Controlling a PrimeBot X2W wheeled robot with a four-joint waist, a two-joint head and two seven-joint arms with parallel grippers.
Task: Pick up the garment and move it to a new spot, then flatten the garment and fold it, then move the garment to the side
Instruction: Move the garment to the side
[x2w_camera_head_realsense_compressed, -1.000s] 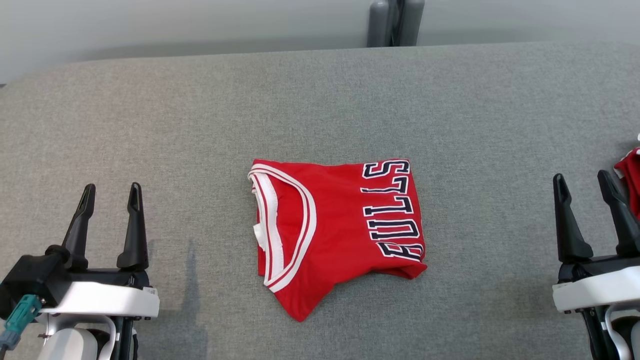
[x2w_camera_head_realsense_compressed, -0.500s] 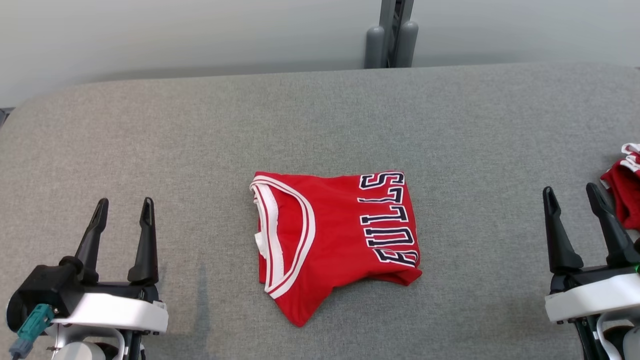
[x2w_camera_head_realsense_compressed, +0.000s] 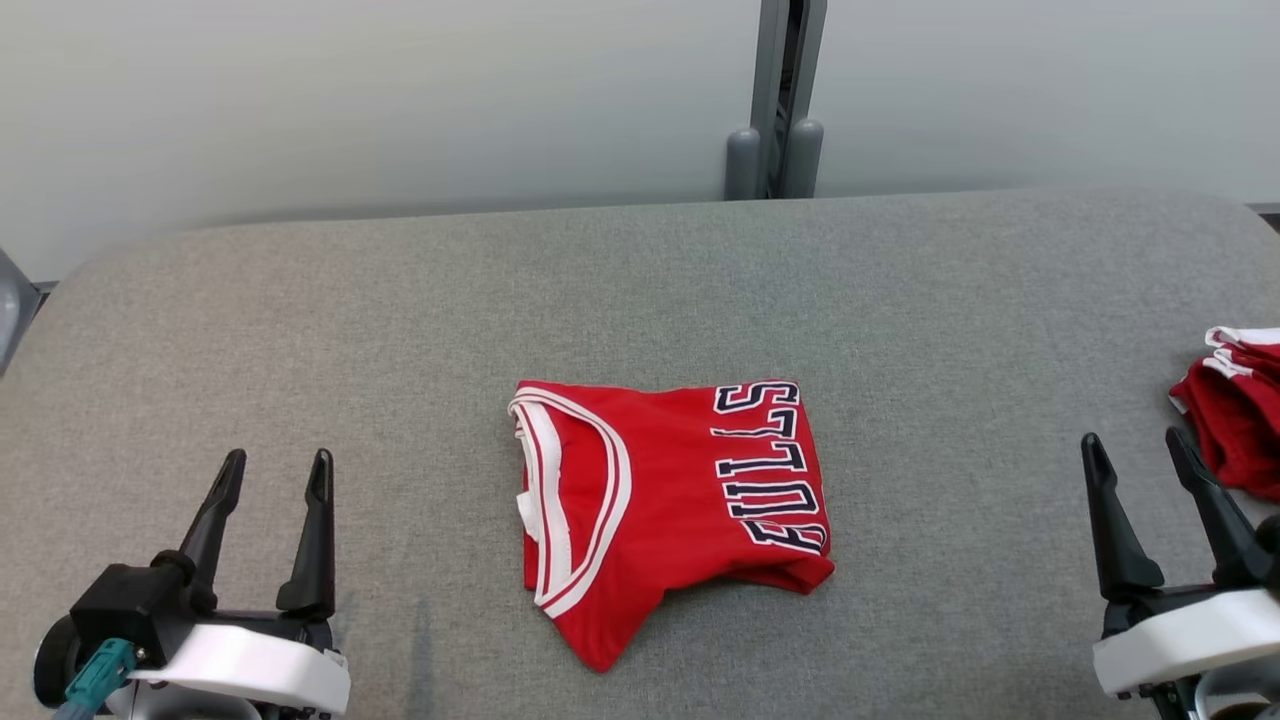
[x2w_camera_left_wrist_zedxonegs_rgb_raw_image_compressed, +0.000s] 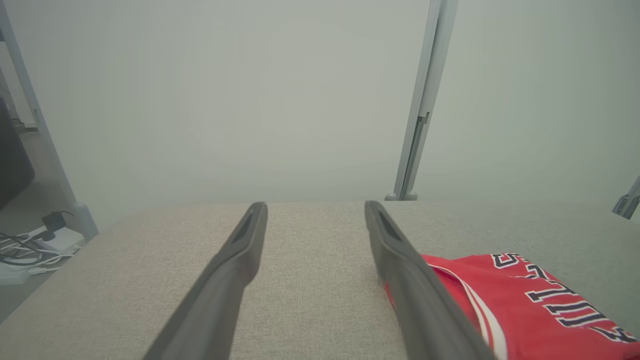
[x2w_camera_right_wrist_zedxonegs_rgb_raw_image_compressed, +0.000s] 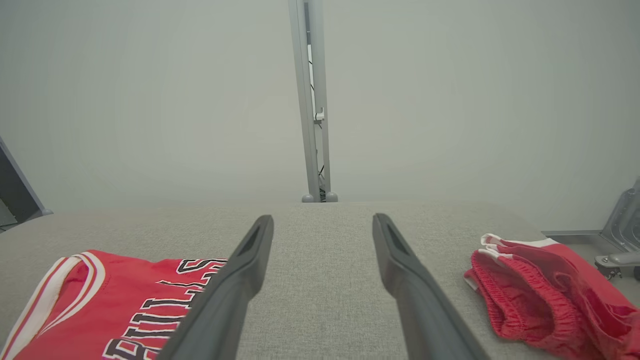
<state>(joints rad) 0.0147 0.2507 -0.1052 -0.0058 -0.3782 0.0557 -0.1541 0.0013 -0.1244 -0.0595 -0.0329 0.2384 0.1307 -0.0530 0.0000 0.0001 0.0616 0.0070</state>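
The garment (x2w_camera_head_realsense_compressed: 670, 505), a red jersey with white trim and dark lettering, lies folded in the middle of the grey table (x2w_camera_head_realsense_compressed: 640, 290). Its collar faces left. My left gripper (x2w_camera_head_realsense_compressed: 278, 462) stands open at the lower left, well clear of the cloth. My right gripper (x2w_camera_head_realsense_compressed: 1135, 442) stands open at the lower right, also apart from it. The left wrist view has the garment (x2w_camera_left_wrist_zedxonegs_rgb_raw_image_compressed: 530, 310) to the right of the left gripper (x2w_camera_left_wrist_zedxonegs_rgb_raw_image_compressed: 314, 206). In the right wrist view the garment (x2w_camera_right_wrist_zedxonegs_rgb_raw_image_compressed: 95, 300) lies to the left of the right gripper (x2w_camera_right_wrist_zedxonegs_rgb_raw_image_compressed: 322, 219).
A pile of red shorts (x2w_camera_head_realsense_compressed: 1235, 410) sits at the table's right edge, just right of my right gripper, and the shorts (x2w_camera_right_wrist_zedxonegs_rgb_raw_image_compressed: 540, 295) show in the right wrist view too. A grey post (x2w_camera_head_realsense_compressed: 775, 100) stands behind the far edge against a pale wall.
The head camera has tilted up, so the table, jersey and grippers all sit lower in the picture and more wall shows. Nothing on the table has moved; both grippers stay open.
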